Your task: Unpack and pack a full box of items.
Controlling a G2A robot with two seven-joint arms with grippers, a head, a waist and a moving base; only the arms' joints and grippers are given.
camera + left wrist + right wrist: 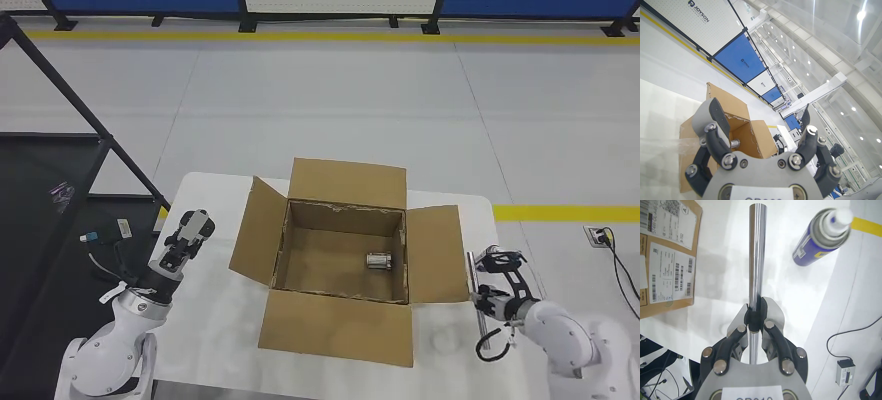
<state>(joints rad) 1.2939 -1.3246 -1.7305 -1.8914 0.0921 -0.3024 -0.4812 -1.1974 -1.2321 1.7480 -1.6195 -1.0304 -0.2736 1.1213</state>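
Right jaws gripping rod [755, 256] beside box flap [670, 262], left jaws spread

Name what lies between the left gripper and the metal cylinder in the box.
In the top view, the side flap and wall of the brown cardboard box stand between the left gripper and the small silver cylinder.

white arms [112, 348], black fingers [717, 113], silver screws [728, 161]
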